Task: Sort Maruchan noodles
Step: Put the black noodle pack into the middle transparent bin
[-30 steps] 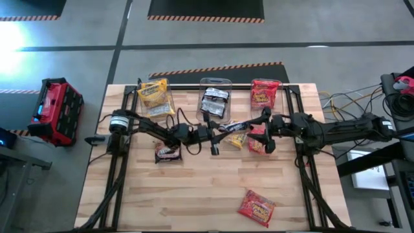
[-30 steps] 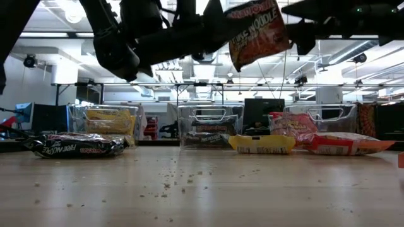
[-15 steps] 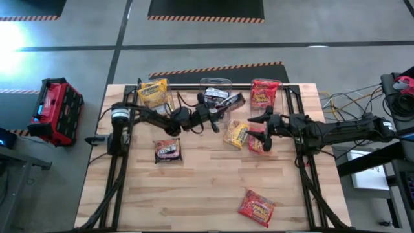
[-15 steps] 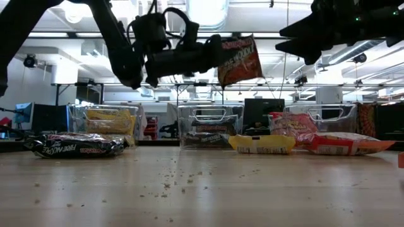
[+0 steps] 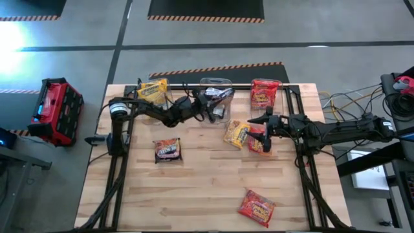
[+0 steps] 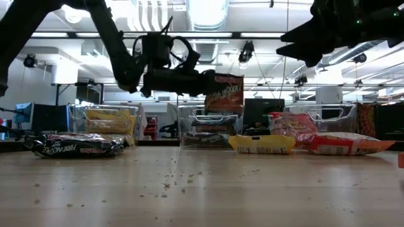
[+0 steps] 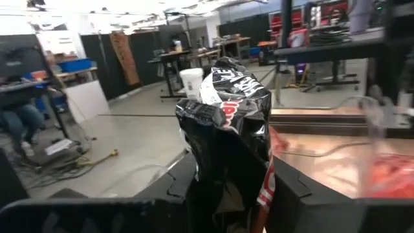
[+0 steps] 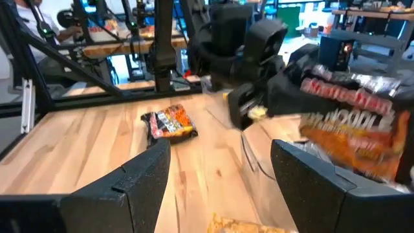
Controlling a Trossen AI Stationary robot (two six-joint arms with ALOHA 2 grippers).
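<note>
— Pale wood tabletop (image 5: 207, 188) nearest, with a red packet (image 5: 256, 207) lying alone near the front right. Further in?

— Dark packet (image 5: 168, 150) flat at mid-left, well apart from both grippers. Then yellow packet (image 5: 235, 133) touching another red packet (image 5: 258, 140), directly under the right gripper (image 5: 264, 124); fingers (image 8: 139, 178) spread wide, holding nothing, hovering clear above them.

— And the left gripper (image 5: 208, 109)?

— Clamped on a black noodle packet (image 7: 229, 129), pinched between both fingers (image 7: 294, 194) at its lower edge, standing upright, raised over the middle clear bin (image 5: 217, 83).

— Farthest row?

— Yellow packets in the left bin (image 5: 139, 87), dark ones in the middle, red in the right bin (image 5: 279, 84).
</note>
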